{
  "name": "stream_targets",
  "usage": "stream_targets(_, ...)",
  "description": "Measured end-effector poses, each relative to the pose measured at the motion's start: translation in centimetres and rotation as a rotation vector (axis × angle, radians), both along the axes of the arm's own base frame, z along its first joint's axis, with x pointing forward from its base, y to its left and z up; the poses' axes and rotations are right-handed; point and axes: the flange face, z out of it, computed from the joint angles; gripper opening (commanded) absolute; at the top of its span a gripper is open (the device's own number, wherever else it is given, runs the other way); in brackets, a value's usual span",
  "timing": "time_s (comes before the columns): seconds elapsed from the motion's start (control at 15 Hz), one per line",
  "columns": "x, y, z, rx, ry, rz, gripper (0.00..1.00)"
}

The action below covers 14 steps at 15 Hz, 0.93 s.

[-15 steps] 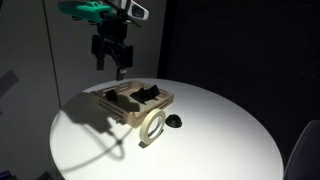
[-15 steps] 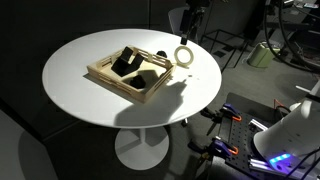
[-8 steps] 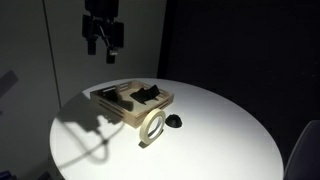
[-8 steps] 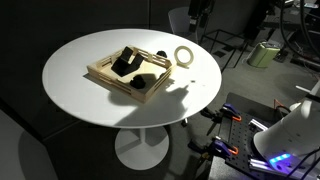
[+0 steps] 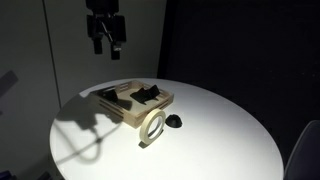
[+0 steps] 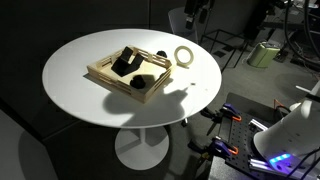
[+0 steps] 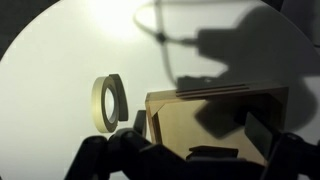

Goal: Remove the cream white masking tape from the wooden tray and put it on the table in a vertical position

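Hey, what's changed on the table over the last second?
The gripper lifted higher above the tray, open and empty. The tape roll stayed standing on edge on the table beside the tray, and nothing in the tray moved.

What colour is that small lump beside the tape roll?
The lump is black, clearest in an exterior view.

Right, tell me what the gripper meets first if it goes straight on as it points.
Probably the wooden tray: the open gripper hangs high above, pointing down, and the wrist view looks onto the tray. Depth is unclear, so it could land on the white table beside it instead.
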Motion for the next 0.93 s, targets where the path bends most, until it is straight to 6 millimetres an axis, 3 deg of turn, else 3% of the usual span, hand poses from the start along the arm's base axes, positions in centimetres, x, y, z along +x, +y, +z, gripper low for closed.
stream_targets(0.93,0.32,0.06,-0.26,-0.005,-0.023,-0.007,1.00)
